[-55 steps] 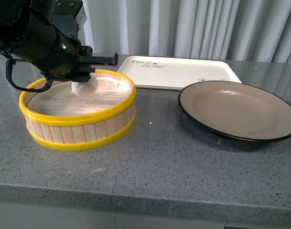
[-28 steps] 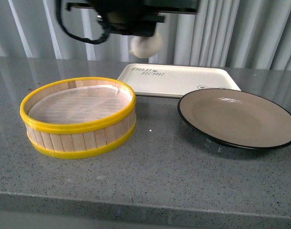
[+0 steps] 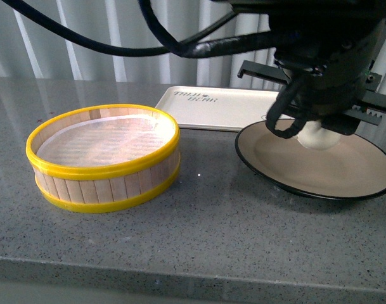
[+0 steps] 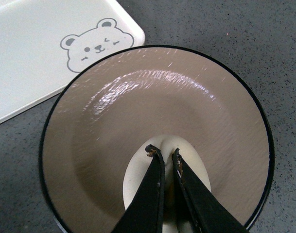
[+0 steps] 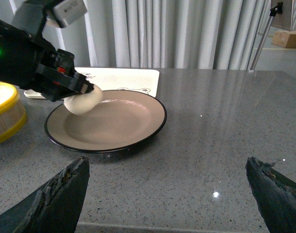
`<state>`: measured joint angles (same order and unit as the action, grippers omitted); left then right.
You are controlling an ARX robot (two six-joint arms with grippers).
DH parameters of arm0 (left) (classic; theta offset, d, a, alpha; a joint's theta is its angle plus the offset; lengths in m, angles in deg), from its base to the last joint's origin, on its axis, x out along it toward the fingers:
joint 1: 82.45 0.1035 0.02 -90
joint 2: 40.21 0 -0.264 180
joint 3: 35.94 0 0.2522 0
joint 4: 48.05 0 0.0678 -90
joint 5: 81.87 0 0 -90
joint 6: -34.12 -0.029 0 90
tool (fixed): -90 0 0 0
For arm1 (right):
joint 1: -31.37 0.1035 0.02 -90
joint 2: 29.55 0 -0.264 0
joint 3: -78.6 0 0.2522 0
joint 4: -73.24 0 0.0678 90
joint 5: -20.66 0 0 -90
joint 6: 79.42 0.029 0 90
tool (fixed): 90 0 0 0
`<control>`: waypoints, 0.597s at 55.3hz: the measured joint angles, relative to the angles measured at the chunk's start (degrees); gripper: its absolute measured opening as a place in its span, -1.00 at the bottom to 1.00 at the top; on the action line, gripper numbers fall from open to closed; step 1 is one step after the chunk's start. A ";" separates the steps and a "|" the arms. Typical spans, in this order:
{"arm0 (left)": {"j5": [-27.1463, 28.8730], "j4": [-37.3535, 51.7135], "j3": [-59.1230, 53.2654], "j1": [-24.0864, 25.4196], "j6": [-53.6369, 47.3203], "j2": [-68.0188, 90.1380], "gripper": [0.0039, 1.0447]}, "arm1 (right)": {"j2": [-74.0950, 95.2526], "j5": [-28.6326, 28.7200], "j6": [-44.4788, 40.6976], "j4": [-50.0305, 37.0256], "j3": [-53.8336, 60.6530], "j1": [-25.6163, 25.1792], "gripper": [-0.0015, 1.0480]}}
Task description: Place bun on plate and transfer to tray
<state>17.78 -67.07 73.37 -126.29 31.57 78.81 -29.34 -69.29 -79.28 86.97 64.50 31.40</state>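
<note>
The left gripper (image 4: 163, 154), jaws pinched on the small round white steamed bun (image 5: 82, 102), holds it low over the wide taupe black-rimmed plate (image 5: 119, 125) — released off-centre, it may roll toward the rim.

Front view faces across the counter (image 3: 212, 240); left wrist looks steeply down, close; right wrist sits low, farther back (all share the plate (image 3: 354, 170)).

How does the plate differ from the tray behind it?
The plate is round, glossy taupe with a black rim; the tray is rectangular, cream-white, printed with lettering and a bear. The left claw holds the bun over the plate, not the tray. Both are shallow and sit on the counter.
</note>
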 joint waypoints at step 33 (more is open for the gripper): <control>3.08 -7.78 18.91 -0.90 -0.39 12.55 -0.93 | 0.00 -0.02 0.00 0.00 0.00 0.00 0.84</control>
<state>20.86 -74.85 92.27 -127.18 31.18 91.35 -29.34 -69.31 -79.28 86.97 64.50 31.40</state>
